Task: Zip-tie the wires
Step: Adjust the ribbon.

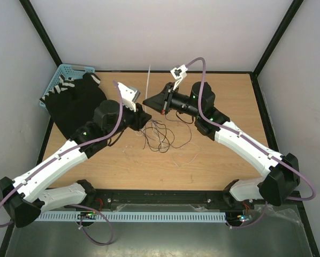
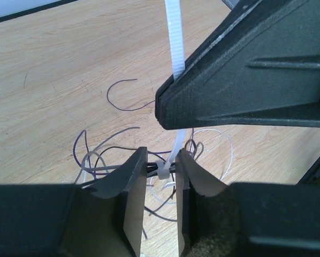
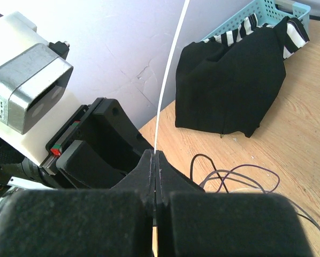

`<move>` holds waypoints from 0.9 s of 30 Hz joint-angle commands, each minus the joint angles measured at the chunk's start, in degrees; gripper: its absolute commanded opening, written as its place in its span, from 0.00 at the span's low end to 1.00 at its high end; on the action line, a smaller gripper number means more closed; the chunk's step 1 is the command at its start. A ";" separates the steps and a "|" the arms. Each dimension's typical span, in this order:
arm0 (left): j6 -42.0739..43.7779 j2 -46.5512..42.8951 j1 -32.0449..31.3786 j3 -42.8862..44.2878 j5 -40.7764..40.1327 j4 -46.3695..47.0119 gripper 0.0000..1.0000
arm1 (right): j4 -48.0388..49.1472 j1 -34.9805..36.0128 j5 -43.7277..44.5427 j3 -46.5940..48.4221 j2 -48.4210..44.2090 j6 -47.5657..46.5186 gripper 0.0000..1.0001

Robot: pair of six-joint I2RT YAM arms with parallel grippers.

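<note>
left gripper: jaws a narrow gap apart, one finger on each side of the zip tie's head; cannot tell if they press on it
right gripper: jaws fully closed, pinching the zip tie's strap just above the left gripper
zip tie: white. Its head sits low between the left fingers with a small bunch of wire strands through it. The strap runs up from the head through the right gripper, and the free end sticks out past it toward the back wall
wires: thin dark strands hanging in loose curls above the table, mid-table between the two arms. A few are gathered at the zip tie's head, and some pale strands are mixed in
grippers, relation: tips nearly meeting over the wire tangle, right above left in the left wrist view
black cloth: has white stripes, heaped at the far left, partly in the basket, well apart from the wires
basket: light blue, far-left corner
table: wood top
</note>
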 commanded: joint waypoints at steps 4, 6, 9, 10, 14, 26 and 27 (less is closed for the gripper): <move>1.02 -0.51 -0.27 2.66 0.10 1.92 0.32 | 2.22 -0.26 -0.41 -0.38 -1.47 -0.03 0.00; 1.25 -0.57 -0.23 3.00 0.23 1.98 0.30 | 2.17 -0.22 -0.41 -0.45 -1.49 0.03 0.00; 1.48 -0.42 -0.23 3.08 0.28 2.13 0.28 | 2.17 -0.24 -0.42 -0.26 -1.45 0.00 0.00; 1.52 -0.40 -0.25 3.09 0.29 2.26 0.27 | 2.17 -0.26 -0.49 -0.29 -1.37 0.01 0.00; 1.44 -0.31 -0.25 2.96 0.74 2.56 0.18 | 2.15 -0.26 -0.41 -0.43 -1.28 0.19 0.00; -1.19 0.86 -0.28 -1.77 1.91 3.03 0.14 | 0.55 -1.02 1.25 3.63 -0.45 -1.12 0.00; -1.37 0.92 -0.27 -2.09 2.03 3.13 0.14 | 0.44 -1.19 1.27 3.85 -0.29 -1.16 0.00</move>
